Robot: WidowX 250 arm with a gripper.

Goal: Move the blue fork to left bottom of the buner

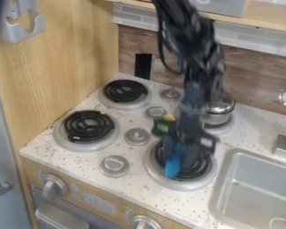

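Observation:
The black gripper (187, 156) hangs down over the front right burner (158, 176). Right against its lower left side shows a blue piece, the blue fork (174, 162), running roughly up and down over the black coil. The gripper hides part of the fork, and whether it is gripped cannot be made out. Much of that burner's coil is also behind the gripper.
A metal pot (218, 112) stands on the back right burner. Left are two more burners, front (63, 138) and back (136, 105). A green and yellow item (164, 126) is just left of the arm. Knobs (114, 165) stick up between burners; the sink (229, 188) lies right.

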